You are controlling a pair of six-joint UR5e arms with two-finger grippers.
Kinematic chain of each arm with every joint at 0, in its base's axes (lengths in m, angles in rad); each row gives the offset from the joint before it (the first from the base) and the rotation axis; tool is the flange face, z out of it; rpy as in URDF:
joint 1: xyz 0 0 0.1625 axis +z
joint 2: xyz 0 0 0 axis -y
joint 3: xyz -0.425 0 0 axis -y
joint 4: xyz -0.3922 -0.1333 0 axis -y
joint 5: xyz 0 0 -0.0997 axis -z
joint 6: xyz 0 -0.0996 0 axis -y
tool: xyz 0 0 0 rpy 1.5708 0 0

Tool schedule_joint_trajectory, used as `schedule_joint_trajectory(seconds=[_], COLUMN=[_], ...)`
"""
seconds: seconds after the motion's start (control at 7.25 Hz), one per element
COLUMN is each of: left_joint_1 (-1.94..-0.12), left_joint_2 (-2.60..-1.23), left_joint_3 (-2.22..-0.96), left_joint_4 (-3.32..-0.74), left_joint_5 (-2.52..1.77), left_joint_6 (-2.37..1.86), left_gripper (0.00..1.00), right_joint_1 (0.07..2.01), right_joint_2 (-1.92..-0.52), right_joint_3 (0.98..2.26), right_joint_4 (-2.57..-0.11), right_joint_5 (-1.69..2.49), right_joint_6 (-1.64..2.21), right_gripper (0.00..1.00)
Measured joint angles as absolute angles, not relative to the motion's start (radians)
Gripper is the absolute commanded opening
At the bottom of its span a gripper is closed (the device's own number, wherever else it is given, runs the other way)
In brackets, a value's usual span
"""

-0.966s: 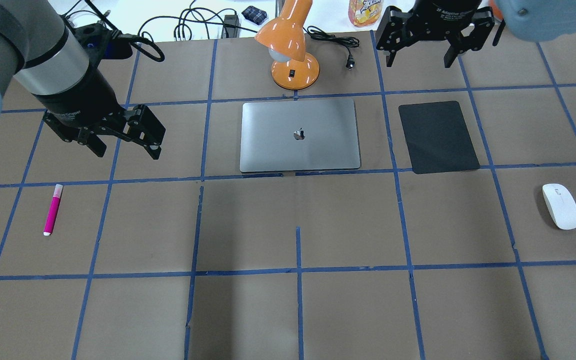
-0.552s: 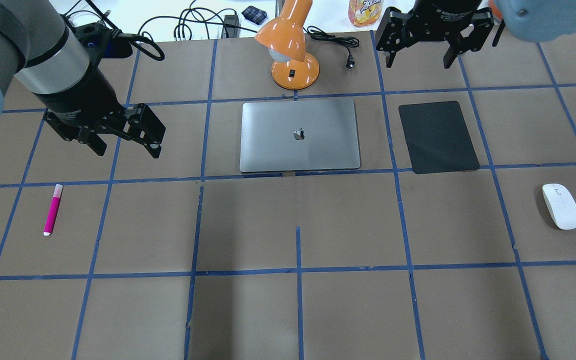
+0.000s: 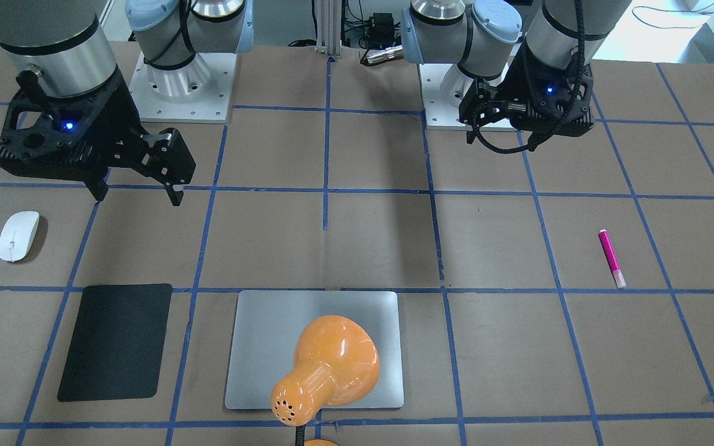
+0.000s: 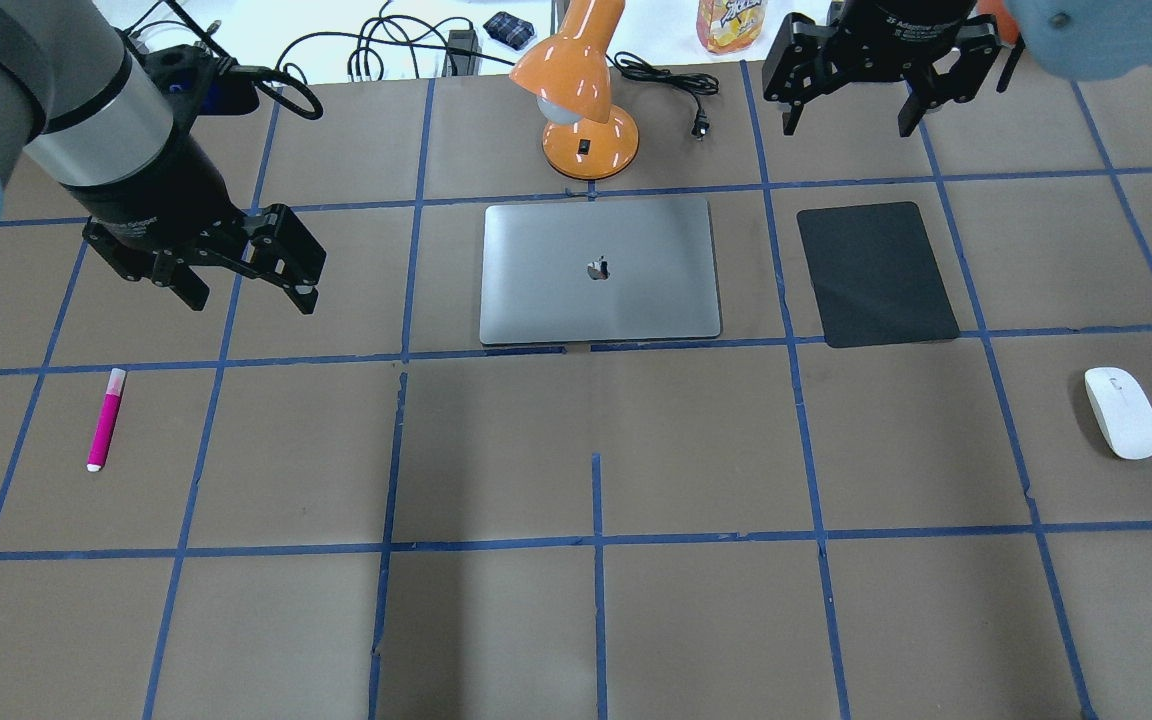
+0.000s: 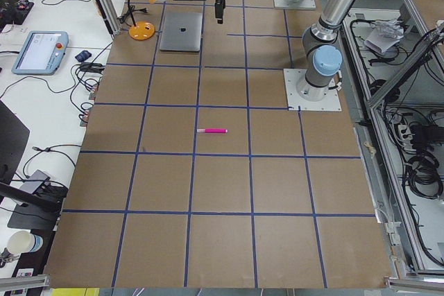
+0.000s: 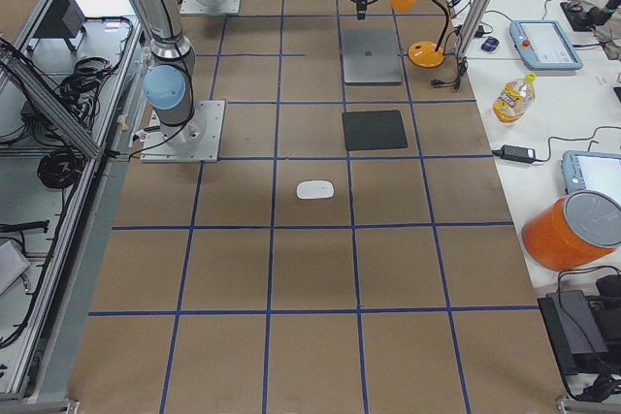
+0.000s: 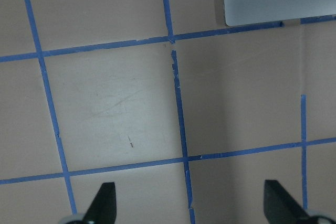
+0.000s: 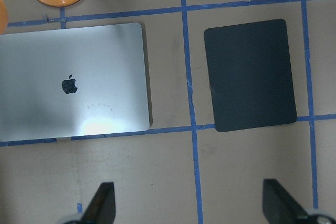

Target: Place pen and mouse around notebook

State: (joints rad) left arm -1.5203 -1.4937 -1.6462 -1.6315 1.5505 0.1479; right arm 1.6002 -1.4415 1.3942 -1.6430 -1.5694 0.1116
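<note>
Overhead exterior view: pen [image 4: 105, 419] lies well left of notebook [image 4: 599, 270], mouse [image 4: 1121, 412] well right; left gripper [image 4: 252, 299] and right gripper [image 4: 848, 125] hover empty, fingers spread wide.

Sighted mouse [image 6: 314, 189] flat on table [image 6: 291, 269], well apart from notebook [image 6: 371, 55] | black mat [image 6: 374, 130] between the two | orange lamp [image 6: 424, 51] base just beside notebook, view's right | yellow bottle [image 6: 512, 96] on white side bench [image 6: 553, 113]
</note>
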Motion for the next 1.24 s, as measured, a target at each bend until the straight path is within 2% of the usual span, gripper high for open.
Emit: schedule_joint_trajectory(seconds=[0.28,0.83,1.1,1.24], left_joint_1=[-1.515,-1.498,-1.388,-1.304], left_joint_2=[-1.495,-1.505,-1.525,-1.541], left_joint_3=[-1.647,-1.65,-1.665,-1.679], left_joint_4=[-1.631,-1.631,-1.629,-1.622], left_joint_5=[1.551,1.549,1.546,1.545], left_joint_6=[0.148,0.149,0.15,0.15], left_gripper=[1.0,1.0,1.0,1.0], right_joint_1=[1.505,1.147,1.0,0.954], right_joint_2=[-1.445,-1.443,-1.443,-1.438], right_joint_3=[1.395,1.462,1.549,1.599], right_joint_4=[-1.632,-1.569,-1.585,-1.629], right_joint_5=[-1.572,-1.568,-1.583,-1.596], right_joint_6=[0.006,-0.492,-0.58,-0.6], right_gripper=[1.0,1.0,0.97,0.98])
